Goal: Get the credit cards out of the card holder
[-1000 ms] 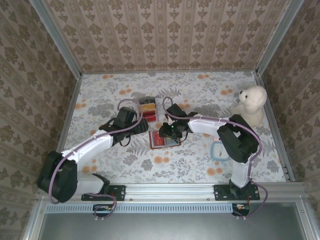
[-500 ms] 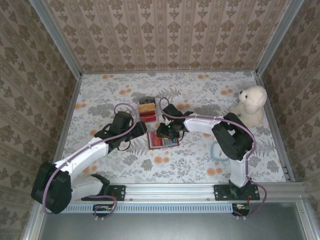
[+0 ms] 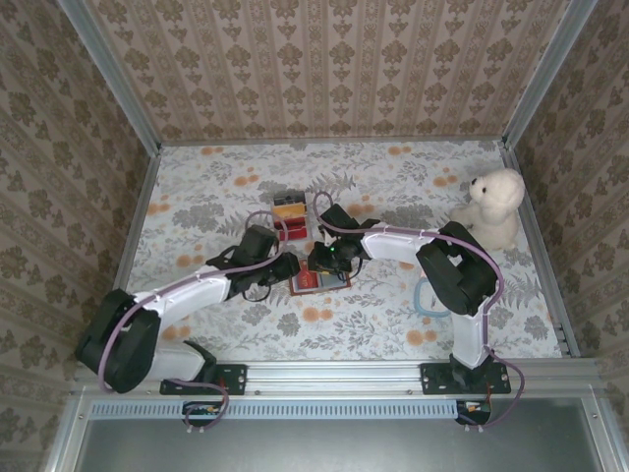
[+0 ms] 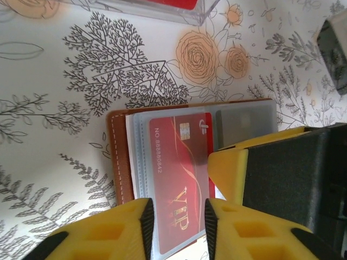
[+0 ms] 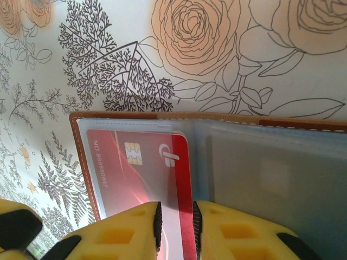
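Card holder (image 3: pixel 329 282): open, mid-frame, red VIP card (image 4: pixel 181 179) inside
Left gripper (image 4: pixel 179 216): jaws narrowly apart over the card, hold unclear
Right gripper (image 5: pixel 175 219): narrow gap at the card's edge, hold unclear

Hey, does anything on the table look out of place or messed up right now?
Nothing looks spilled or damaged. The card holder lies open, a bit askew, its red card tucked inside. The white teddy bear at the far right seems unrelated.

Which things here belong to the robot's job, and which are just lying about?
In the job: card holder, red card, left gripper, right gripper.
Lying about: white teddy bear, clear tray of cards, pale blue ring.
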